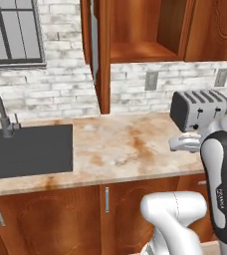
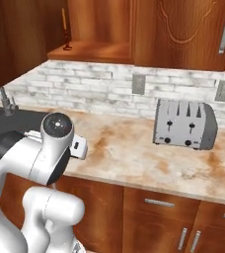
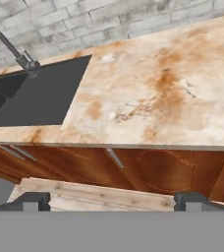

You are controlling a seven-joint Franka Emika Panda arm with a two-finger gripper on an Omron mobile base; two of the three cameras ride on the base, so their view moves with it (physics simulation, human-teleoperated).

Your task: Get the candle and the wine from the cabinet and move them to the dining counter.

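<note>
Under the open cabinet [image 2: 99,29] runs a stained stone worktop [image 1: 125,149] with a black sink [image 1: 28,149] and a toaster [image 2: 184,124]. Inside the cabinet stands the thin orange candle [image 2: 64,30]. The tool's [image 3: 113,202] tips are wide apart, holding nothing.

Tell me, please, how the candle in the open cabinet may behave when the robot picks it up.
The candle is thin and tall on a small holder, so it probably tips easily if nudged. It looks light. A grip on the thin taper might snap it; the holder seems safer.
</note>
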